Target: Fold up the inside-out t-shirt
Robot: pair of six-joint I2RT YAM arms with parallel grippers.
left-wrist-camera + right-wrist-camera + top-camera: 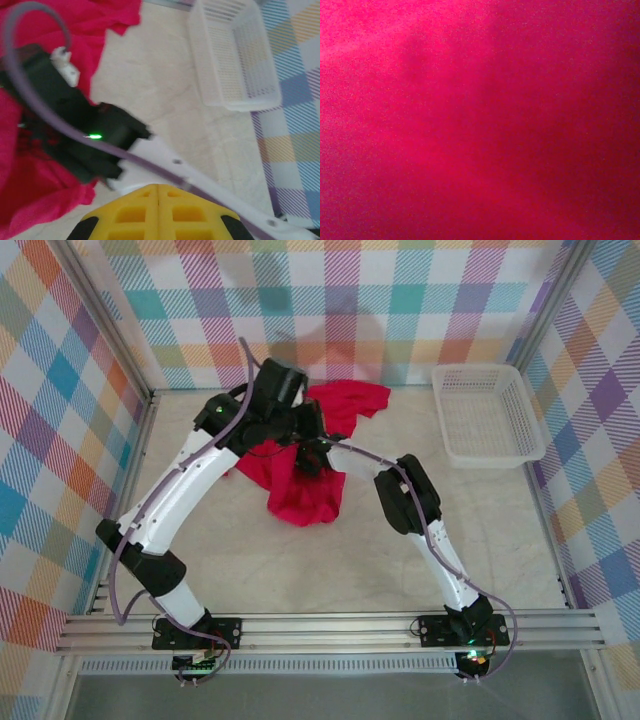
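Setup: marbled cream desk (300, 570), smooth and matte, boxed in by pastel plaid panels (60, 440).

Garment: the inside-out t-shirt (305, 495) lies crumpled toward the far middle of the desk, between the two arm heads. It is bright red, soft and limp.
- One lobe spreads toward the back wall.
- A second, heavier lobe bunches toward the near side in rounded folds.
- No flat panel or clear sleeve outline can be made out.
- In the right wrist view the cloth sits right against the lens. It reads as a fine, even knit, brighter at upper left and shading to dark crimson at right.

Left tool (158, 210): yellow moulded fingers with square recesses. The two halves meet along a straight centre seam, so they are together, with no cloth seen between them. From above it hangs over the far part of the shirt.

Right tool (312, 455): black, sunk into the middle of the red heap, with its tips hidden by fabric. It is closed. Whether cloth is pinched inside cannot be told.

A grey-purple cable (130, 156) loops over the right arm's black wrist housing, which shows a green light.

Far right: a white plastic basket (488, 366), rectangular with slotted lattice walls, well apart from the shirt.
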